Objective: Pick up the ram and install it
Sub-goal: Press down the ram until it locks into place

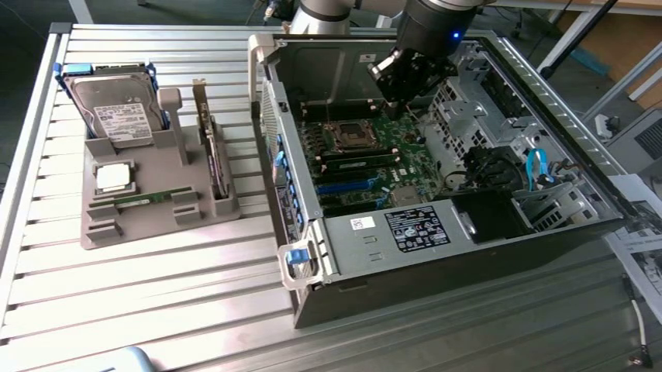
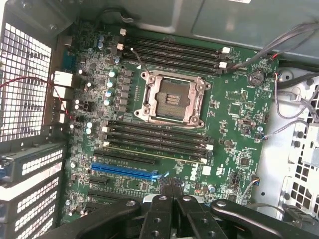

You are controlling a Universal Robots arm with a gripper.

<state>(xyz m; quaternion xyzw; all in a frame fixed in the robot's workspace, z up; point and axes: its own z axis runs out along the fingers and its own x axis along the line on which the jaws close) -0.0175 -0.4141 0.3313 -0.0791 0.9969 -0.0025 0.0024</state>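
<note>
While my claw (image 1: pixel 405 99) hangs inside the open computer case (image 1: pixel 342 256), its two fingers are pressed together with nothing between them. In the wrist view the black fingertips meet at a single seam, and the claw (image 2: pixel 172 183) sits over the edge of the green motherboard (image 2: pixel 234 114), near the blue expansion slot (image 2: pixel 124 170).

The ram (image 1: pixel 139 200) lies well apart from my claw, outside the case. It is a thin green strip lying flat in a channel of the grey parts tray (image 1: pixel 155 232), on the slatted table (image 1: pixel 155 310) towards the exterior view's left. The case wall stands between it and my claw.

On the same tray I note the hard drive (image 1: pixel 114 108) leaning upright at the far end, the square silver processor chip (image 1: pixel 112 177) just beyond the ram, and the dark expansion card (image 1: pixel 212 147) standing on edge beside them.

Inside the case, the empty processor socket (image 2: pixel 172 97) sits between two banks of dark memory slots. One slot in the bank nearer my claw appears to carry a pale-edged strip (image 2: pixel 157 152); I cannot tell whether it is a seated module.
</note>
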